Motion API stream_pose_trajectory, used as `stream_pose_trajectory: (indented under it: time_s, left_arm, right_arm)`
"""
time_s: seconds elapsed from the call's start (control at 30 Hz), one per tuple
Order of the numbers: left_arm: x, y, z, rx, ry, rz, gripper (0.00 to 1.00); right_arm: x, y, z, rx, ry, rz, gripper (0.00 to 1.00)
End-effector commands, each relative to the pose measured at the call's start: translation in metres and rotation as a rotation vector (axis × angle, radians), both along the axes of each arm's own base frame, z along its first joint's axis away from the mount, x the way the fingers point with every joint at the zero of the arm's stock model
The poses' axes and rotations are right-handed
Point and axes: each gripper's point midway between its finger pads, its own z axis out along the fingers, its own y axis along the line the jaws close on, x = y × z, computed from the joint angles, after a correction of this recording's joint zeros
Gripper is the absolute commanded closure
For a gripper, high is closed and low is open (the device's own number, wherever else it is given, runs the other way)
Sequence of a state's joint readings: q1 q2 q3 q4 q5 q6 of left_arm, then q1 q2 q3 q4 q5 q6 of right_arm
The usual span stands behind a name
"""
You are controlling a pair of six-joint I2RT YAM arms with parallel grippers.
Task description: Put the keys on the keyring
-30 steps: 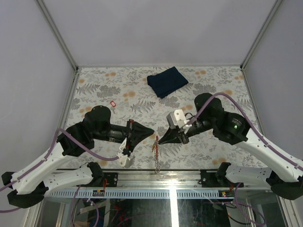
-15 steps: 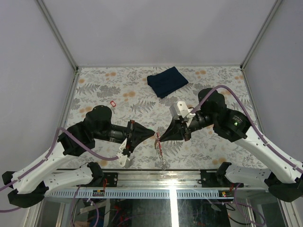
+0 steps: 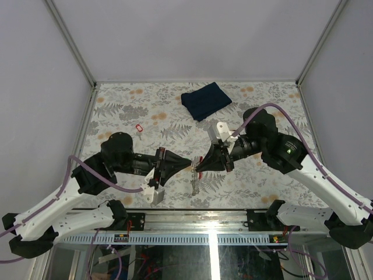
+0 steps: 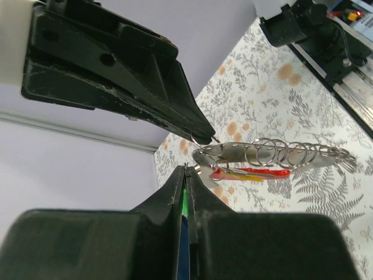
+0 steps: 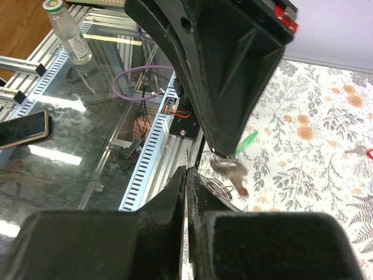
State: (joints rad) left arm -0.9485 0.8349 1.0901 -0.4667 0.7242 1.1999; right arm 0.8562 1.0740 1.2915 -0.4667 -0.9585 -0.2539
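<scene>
Illegible bottle label; keyring aloft.

We see a table covered in a flowered sheet of grey ferns and orange blossoms. A folded dark blue cloth lies near its far edge, and a small red piece rests well apart from it on the left. Plain pale walls stand around the table. Past the near edge runs a slotted metal rail. Beyond that rail we find a clear bottle and a phone lying flat.
</scene>
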Motion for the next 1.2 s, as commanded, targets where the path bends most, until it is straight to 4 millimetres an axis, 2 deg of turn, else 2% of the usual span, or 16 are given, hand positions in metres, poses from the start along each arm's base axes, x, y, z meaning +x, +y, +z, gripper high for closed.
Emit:
stream_pose_trajectory:
  time_s: [0.0, 0.13, 0.77, 1.17]
  left_arm:
    - [-0.002, 0.000, 0.029, -0.177, 0.068, 0.029, 1.00]
    - [-0.004, 0.002, 0.033, -0.248, 0.121, 0.032, 1.00]
    - [-0.009, 0.004, 0.025, -0.192, 0.097, 0.009, 1.00]
    - [-0.015, 0.003, 0.031, -0.195, 0.083, -0.027, 1.00]
  right_arm:
    - [0.004, -0.007, 0.019, 0.049, -0.027, 0.003, 1.00]
    - [0.000, -0.010, 0.027, 0.076, 0.002, 0.056, 1.00]
    - [-0.001, -0.007, 0.047, 0.131, 0.025, 0.064, 1.00]
    - [0.008, -0.003, 0.030, 0.070, 0.054, 0.032, 1.00]
